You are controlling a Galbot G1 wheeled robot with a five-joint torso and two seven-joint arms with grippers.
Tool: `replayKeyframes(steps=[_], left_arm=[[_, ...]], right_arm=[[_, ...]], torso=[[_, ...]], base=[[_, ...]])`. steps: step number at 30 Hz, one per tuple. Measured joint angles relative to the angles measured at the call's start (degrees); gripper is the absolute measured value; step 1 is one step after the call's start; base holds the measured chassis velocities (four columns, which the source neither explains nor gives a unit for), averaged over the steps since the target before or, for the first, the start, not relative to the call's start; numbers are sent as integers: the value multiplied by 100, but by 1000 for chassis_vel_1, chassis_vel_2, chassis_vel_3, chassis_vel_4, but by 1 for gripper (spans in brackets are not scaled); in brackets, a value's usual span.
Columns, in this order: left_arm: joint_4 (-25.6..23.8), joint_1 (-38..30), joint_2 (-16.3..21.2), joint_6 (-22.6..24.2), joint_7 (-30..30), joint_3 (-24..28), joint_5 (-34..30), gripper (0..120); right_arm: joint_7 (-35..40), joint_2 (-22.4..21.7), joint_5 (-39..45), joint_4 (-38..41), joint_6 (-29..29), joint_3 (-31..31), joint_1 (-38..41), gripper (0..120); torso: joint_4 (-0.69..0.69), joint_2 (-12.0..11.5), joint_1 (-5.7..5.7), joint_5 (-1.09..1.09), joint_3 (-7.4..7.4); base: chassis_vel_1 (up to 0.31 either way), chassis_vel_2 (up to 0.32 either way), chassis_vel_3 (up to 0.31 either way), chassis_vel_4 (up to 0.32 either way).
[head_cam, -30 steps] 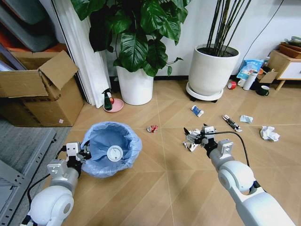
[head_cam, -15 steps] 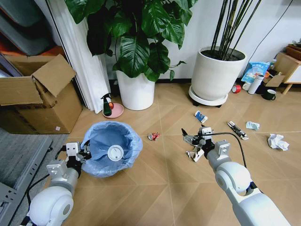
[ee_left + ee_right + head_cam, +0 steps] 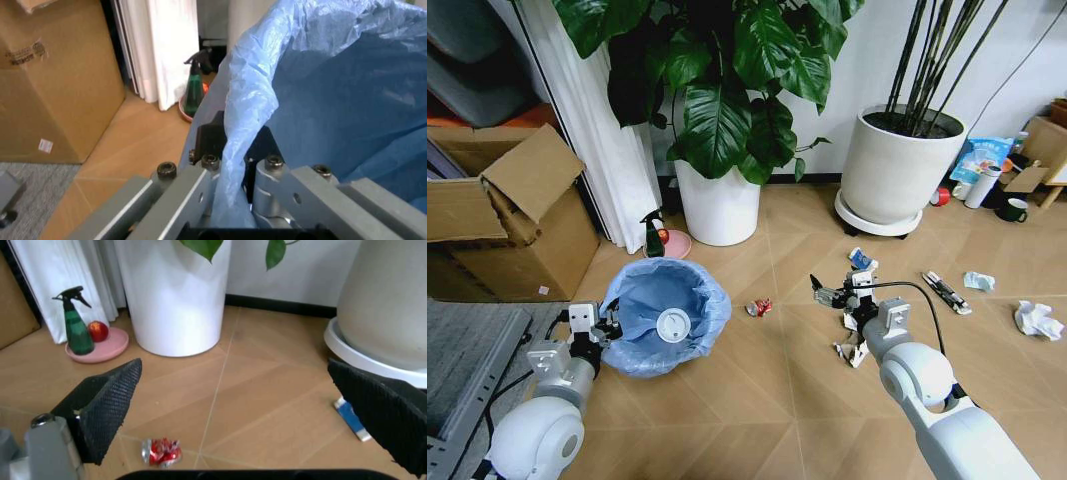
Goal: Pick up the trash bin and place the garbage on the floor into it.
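We grip the bin rim in our left gripper; our right gripper, fingers wide and empty, could nudge the red can across the floor.

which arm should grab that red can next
Right, probably. The right gripper is open and empty, close to the red can on the floor. The left gripper is clamped on the trash bin rim.
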Motion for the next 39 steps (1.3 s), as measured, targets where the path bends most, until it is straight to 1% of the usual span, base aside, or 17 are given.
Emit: replayKeyframes(steps=[16,18,21,22,25,27,30,32,34,35,36,38,39], left_arm=[[51,0,-5,-3,9,1,4,0],[57,-1,-5,-6,16,1,2,0],[59,-5,-5,-19,18,1,-14,0],[60,-7,-5,-26,19,1,-21,0],[62,-7,-4,-28,20,0,-24,0],[72,-5,-6,-29,20,-4,-26,0],[76,-5,-10,-30,21,-4,-27,0],[81,-5,-16,-32,21,-4,-27,0],[83,2,-25,-32,19,-8,-27,0],[83,15,-37,-33,17,-22,-26,0],[83,15,-37,-33,17,-22,-26,0],[83,37,-38,-35,15,-37,-27,0],[81,55,-34,-37,15,-51,-27,0]], right_arm=[[-60,41,-103,-151,90,-61,27,100],[-63,54,-108,-186,89,-68,58,100],[-69,55,-114,-219,88,-77,87,100],[-71,56,-122,-239,87,-82,107,100],[-72,64,-156,-262,82,-88,119,100],[-77,85,-247,-304,55,-107,122,100],[-89,98,-286,-341,46,-133,113,100],[-136,113,-314,-405,55,-167,100,100],[-176,127,-325,-506,132,-220,87,100],[-300,155,-348,-668,213,-275,74,100],[-300,155,-348,-668,213,-275,74,100],[-553,184,-371,-894,317,-338,49,100],[-968,170,-370,-1092,399,-375,17,100]], torso=[[-1,0,0,1,0],[0,0,0,-2,0],[0,0,0,2,0],[-1,0,0,-1,0],[-1,0,0,1,0],[-2,0,0,-2,0],[-3,0,0,0,0],[-1,0,1,1,1],[-1,0,1,-3,1],[0,0,2,1,1],[0,0,2,1,1],[-1,0,1,0,0],[0,0,0,0,0]], base=[[-112,149,112,-141],[-107,157,122,-143],[-111,148,126,-143],[-116,164,121,-145],[-127,156,139,-161],[-155,157,136,-157],[-169,150,126,-159],[-109,157,126,-118],[-91,121,127,-85],[-23,57,66,-35],[-23,57,66,-35],[-12,29,15,-17],[0,0,0,0]])
